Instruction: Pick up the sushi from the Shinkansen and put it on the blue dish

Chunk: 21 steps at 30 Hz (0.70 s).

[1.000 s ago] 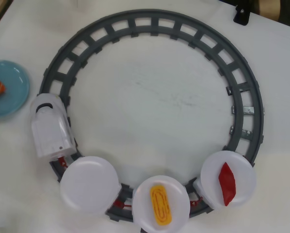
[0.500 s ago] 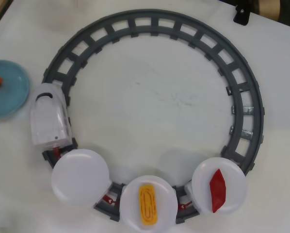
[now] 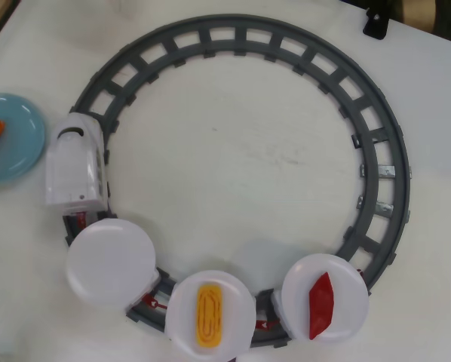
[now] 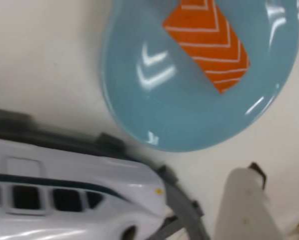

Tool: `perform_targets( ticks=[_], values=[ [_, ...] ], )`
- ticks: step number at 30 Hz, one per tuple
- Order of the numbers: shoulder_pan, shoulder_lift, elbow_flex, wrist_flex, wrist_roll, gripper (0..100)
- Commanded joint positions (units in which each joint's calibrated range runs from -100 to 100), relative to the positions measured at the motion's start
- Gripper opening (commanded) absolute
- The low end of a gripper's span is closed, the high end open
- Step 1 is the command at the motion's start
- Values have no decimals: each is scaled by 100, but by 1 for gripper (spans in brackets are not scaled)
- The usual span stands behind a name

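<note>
1. We take the grey ring of track (image 3: 376, 162) on the white worktop (image 3: 240, 151) as our landmark.
2. In the overhead view the white train (image 3: 75, 164) sits on the left side of the track, nose toward the top of the picture.
3. Behind it along the lower arc of the track come three round white plates: an empty one (image 3: 110, 261), one carrying a yellow egg piece (image 3: 209, 314), and one carrying a dark red piece (image 3: 321, 305).
4. The blue dish (image 3: 18, 147) lies outside the track, just left of the train, cut by the picture's left edge.
5. The orange salmon piece (image 4: 205, 42) with white stripes rests on the blue dish, as both views show.
6. In the wrist view we see a single pale finger (image 4: 244, 207) of the claw at the lower right, near the dish rim and holding nothing; we cannot tell how far the claw is open.
</note>
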Motion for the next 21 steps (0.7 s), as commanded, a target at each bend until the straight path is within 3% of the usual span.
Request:
perform_targets(
  ticks=[1, 9, 21],
  values=[
    [-97, -1587, 1695, -511, -306, 24],
    [-176, -3935, 4418, -1224, -1106, 24],
    [-502, -7319, 7638, -1521, -918, 24]
  ],
)
